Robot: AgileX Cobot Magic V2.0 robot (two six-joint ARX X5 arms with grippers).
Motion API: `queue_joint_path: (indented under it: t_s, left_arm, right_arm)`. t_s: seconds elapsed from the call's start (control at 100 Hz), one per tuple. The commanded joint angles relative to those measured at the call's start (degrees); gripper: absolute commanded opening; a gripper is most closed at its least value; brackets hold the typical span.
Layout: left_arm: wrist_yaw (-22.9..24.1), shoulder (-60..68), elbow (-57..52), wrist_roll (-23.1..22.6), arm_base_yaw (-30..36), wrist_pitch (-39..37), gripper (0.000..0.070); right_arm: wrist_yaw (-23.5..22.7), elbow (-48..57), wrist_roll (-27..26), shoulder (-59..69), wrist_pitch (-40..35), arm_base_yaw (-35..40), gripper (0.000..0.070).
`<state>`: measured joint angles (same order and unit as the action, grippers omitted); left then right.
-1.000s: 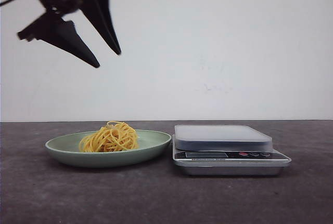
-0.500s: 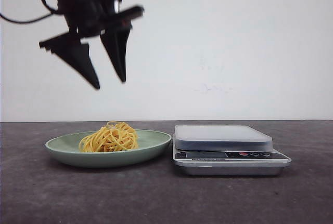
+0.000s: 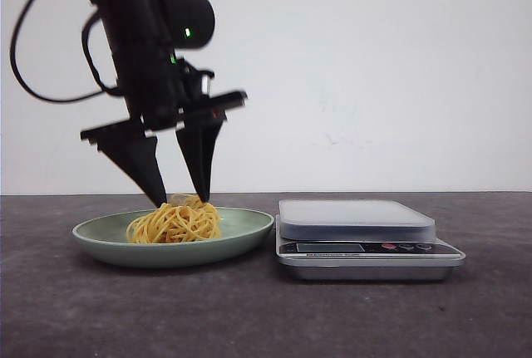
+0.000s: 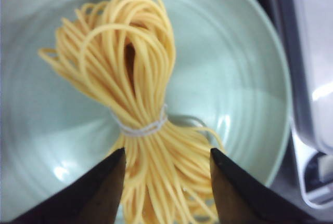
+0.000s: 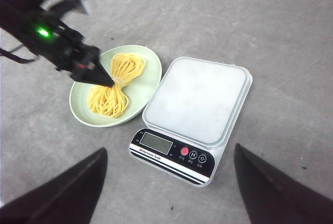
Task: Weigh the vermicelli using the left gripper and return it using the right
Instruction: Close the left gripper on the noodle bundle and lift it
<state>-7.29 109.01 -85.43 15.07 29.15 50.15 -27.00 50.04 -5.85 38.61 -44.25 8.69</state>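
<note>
Yellow vermicelli (image 4: 140, 115) btwn open left hand (image 4: 166, 161) tips

The vermicelli (image 4: 138, 109), bound by a whitish band (image 4: 139, 128), is seen on a pale green plate (image 4: 234, 73). The left gripper (image 4: 166, 154) is spread astride its lower strands. A scale (image 4: 307, 78) is cropped at the right edge.

The left hand (image 3: 181, 199) is lower than a second ago: from high near the upper left of the front view it now sits down at the plate (image 3: 241, 237), its open fingertips (image 3: 156, 196) level with the top of the vermicelli (image 3: 174, 221) and straddling it. It also stands more upright than before. Whether the tips touch the strands is hard to tell.
</note>
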Motion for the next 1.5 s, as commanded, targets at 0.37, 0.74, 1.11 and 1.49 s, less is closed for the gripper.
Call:
queue_joint_path:
  t_s: [0.37,0.74,1.11,1.49]
  left_arm:
    - [0.57,3.02,-1.07,0.57,-0.11,-4.72,0.0314]
    - [1.44,3.04,-1.05,0.55,-1.38,-3.17,0.0314]
    - [1.29,4.9,-1.05,0.61,-0.63,-3.28,0.0309]
    - [1.25,6.19,-1.27,-0.98,-0.22,-3.41,0.0]
  right_arm:
    - [-0.09,1.09,0.77,0.28,-0.42,0.26,0.0492]
    - [-0.15,1.09,0.7,0.28,-0.44,0.26,0.0492]
    - [-0.13,1.09,0.66,0.26,-0.87,0.26,0.0492]
    - [0.02,1.09,0.61,0.26,-1.2,0.24,0.0492]
